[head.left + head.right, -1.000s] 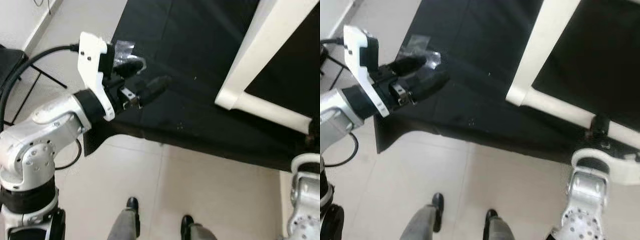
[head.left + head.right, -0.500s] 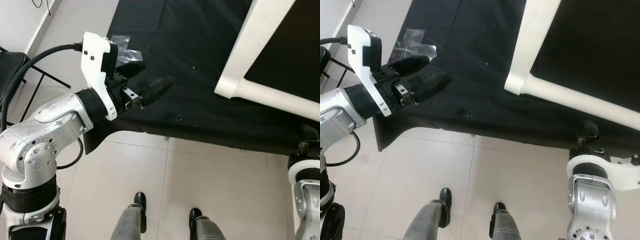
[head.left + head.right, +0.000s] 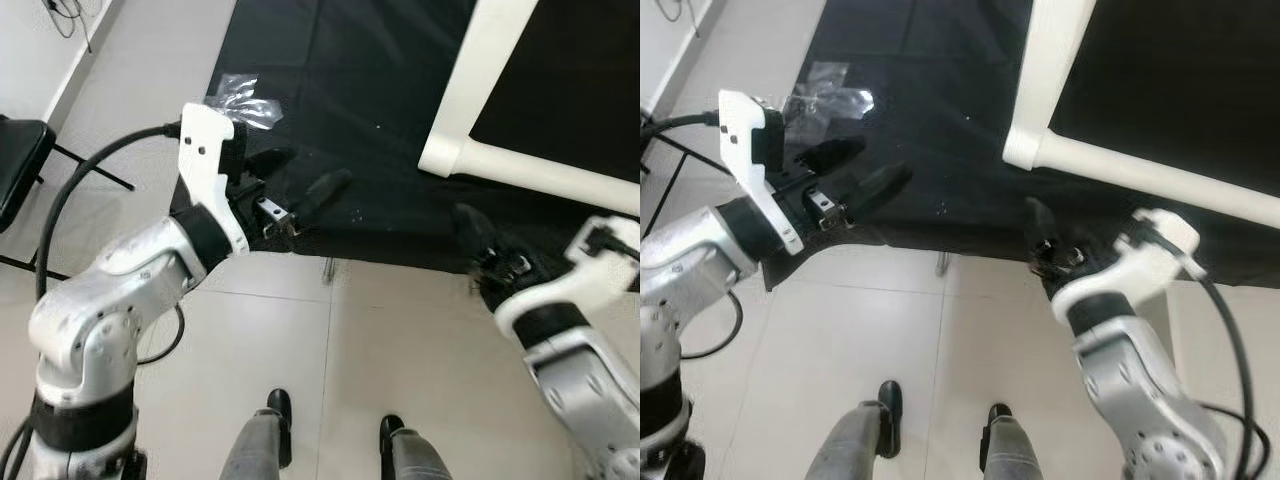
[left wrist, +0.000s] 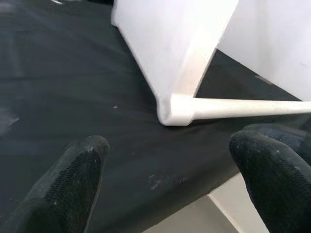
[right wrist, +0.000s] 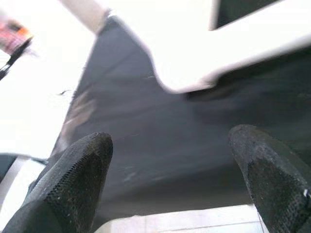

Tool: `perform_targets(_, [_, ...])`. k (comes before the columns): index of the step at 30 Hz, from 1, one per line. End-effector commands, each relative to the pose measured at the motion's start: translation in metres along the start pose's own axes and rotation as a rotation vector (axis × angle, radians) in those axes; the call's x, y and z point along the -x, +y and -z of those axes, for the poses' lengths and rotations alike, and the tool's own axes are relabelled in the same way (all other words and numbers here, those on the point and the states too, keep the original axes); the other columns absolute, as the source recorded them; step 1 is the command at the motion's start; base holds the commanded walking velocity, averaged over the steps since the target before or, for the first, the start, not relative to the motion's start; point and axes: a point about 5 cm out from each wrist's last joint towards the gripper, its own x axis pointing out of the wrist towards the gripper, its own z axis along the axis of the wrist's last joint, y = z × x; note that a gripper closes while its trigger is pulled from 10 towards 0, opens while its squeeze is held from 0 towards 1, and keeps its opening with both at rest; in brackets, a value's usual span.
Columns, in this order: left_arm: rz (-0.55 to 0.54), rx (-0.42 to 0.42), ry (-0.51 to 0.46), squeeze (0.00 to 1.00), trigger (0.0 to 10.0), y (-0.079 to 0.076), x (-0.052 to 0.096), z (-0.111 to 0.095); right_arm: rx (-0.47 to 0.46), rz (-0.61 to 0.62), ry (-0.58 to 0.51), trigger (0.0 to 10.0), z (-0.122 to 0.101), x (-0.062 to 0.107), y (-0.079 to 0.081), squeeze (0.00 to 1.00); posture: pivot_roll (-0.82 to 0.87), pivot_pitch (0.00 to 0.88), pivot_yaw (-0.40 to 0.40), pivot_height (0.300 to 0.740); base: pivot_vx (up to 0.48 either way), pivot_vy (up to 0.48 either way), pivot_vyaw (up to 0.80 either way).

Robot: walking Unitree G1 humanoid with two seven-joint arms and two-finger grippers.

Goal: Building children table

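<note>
The white L-shaped wooden table frame [image 3: 470, 120] lies flat on the black cloth sheet [image 3: 340, 90] spread over a table. The left gripper [image 3: 300, 180] hovers over the sheet's near edge, fingers parted, empty. The right gripper [image 3: 1040, 235] (also parted, holding nothing) is near the frame's corner. Clear tape lies beyond the left gripper.

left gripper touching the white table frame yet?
Apart. In the left wrist view both fingers of the left gripper are spread wide, with bare black cloth between them and the corner of the white table frame.
</note>
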Motion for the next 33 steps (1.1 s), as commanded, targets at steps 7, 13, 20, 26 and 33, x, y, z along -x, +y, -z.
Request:
perform_targets(7, [-0.148,-0.037,0.060,0.00,10.0,0.009,0.024,0.031,0.340,0.063,0.020,10.0,0.008,-0.033,-0.023,0.00,0.03,0.199,-0.051,0.740,0.000,0.000,0.00])
perform_targets(13, [-0.255,-0.054,0.126,0.00,10.0,0.020,0.040,0.052,0.492,0.226,0.049,10.0,0.017,-0.043,-0.053,0.00,0.05,0.176,-0.060,0.740,0.000,0.000,0.00])
perform_targets(20, [-0.345,-0.074,0.209,0.00,10.0,0.025,0.058,0.076,0.620,0.297,0.067,10.0,0.031,-0.043,-0.069,0.00,0.06,0.161,-0.060,0.740,0.000,0.000,0.00])
perform_targets(26, [-0.429,-0.033,0.301,0.00,10.0,0.016,0.078,0.112,0.660,0.303,0.110,10.0,0.057,-0.037,-0.072,0.00,0.05,0.138,-0.061,0.740,0.000,0.000,0.00])
perform_targets(33, [-0.466,-0.018,0.310,0.00,10.0,0.009,0.084,0.125,0.632,0.248,0.155,10.0,0.076,-0.037,-0.062,0.00,0.05,0.122,-0.066,0.740,0.000,0.000,0.00])
